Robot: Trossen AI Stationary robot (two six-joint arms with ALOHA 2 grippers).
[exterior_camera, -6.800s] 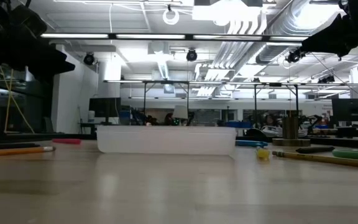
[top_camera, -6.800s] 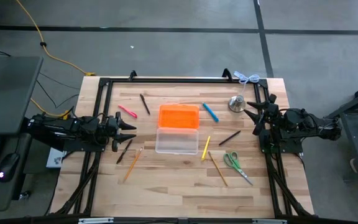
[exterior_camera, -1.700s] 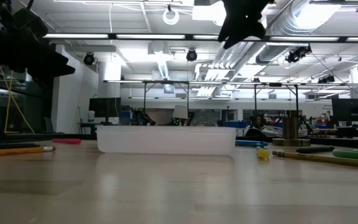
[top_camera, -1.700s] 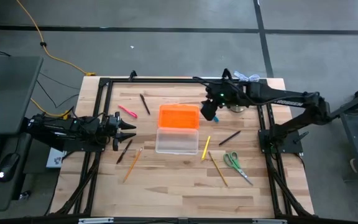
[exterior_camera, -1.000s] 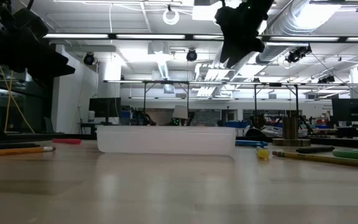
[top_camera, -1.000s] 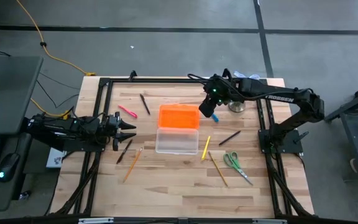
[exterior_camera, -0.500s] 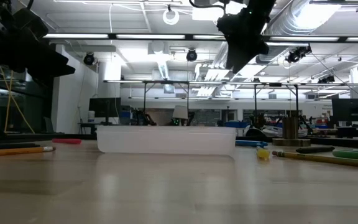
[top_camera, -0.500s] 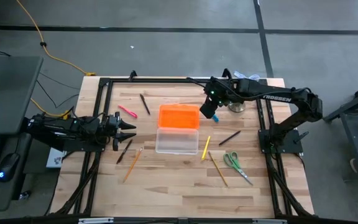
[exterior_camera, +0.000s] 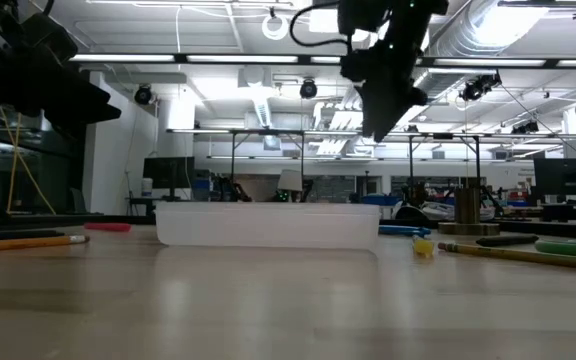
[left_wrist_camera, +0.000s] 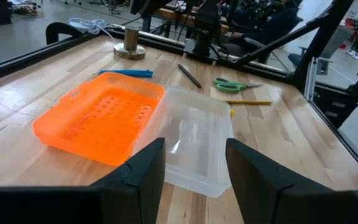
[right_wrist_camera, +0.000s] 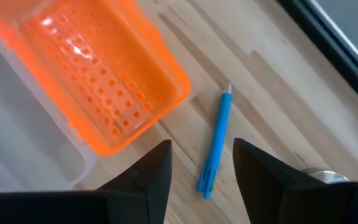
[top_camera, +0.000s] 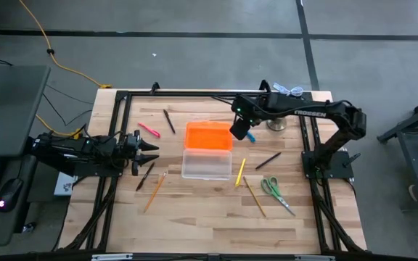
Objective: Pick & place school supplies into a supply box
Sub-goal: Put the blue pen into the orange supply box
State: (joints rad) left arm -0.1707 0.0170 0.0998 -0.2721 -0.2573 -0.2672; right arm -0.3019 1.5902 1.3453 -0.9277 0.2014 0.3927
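The supply box lies open at mid-table: a clear tray (top_camera: pixel 207 165) with its orange lid (top_camera: pixel 209 136) folded back flat on the far side. A blue pen (right_wrist_camera: pixel 216 149) lies flat on the wood just right of the lid. My right gripper (right_wrist_camera: pixel 201 163) hangs open above that pen, fingers slanting down, touching nothing; in the high view it (top_camera: pixel 239 131) covers most of the pen. My left gripper (left_wrist_camera: pixel 194 158) waits open at the table's left edge, facing the box. Other pens, pencils and green-handled scissors (top_camera: pixel 276 192) lie scattered on the wood.
A silver bell-shaped object (top_camera: pixel 276 121) stands right of the blue pen. A pink pen (top_camera: pixel 149 130) and a black pen (top_camera: pixel 169 121) lie far left, a black pen and a pencil (top_camera: pixel 154 190) near left. A yellow pen (top_camera: pixel 240 172), a black pen (top_camera: pixel 268 160) and a pencil (top_camera: pixel 254 196) lie right of the tray.
My right gripper has come down toward the blue pen and drifted a little toward the table's left, tipping its fingers steeper downward. It has stayed open.
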